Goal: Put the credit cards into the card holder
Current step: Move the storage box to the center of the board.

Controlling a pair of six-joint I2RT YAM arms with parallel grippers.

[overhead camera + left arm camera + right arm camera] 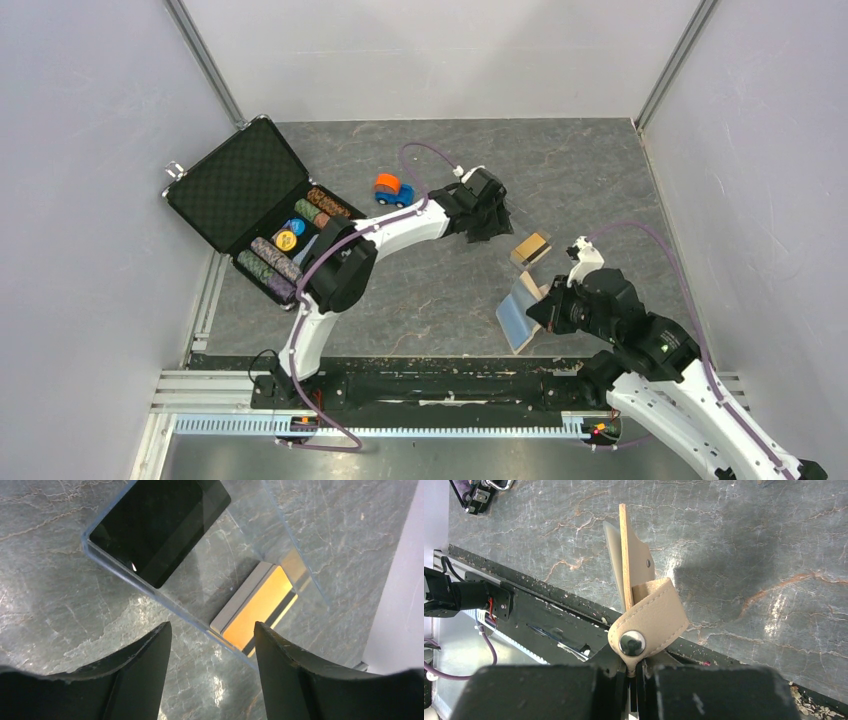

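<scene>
With the right gripper (634, 672) clamped on the card holder (651, 612) above the tabletop's near edge, the left gripper (212, 626), jaws apart and empty, hovers over the gold credit card (257, 607) in the clear box (125, 575) mid-tabletop, so card pickup seems in hand, calling for a descent and edge pinch.

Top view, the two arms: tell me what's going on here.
The right gripper is shut on the beige card holder, held near the table's front edge. The left gripper hangs open over a gold credit card that shows through a clear plastic box.
</scene>
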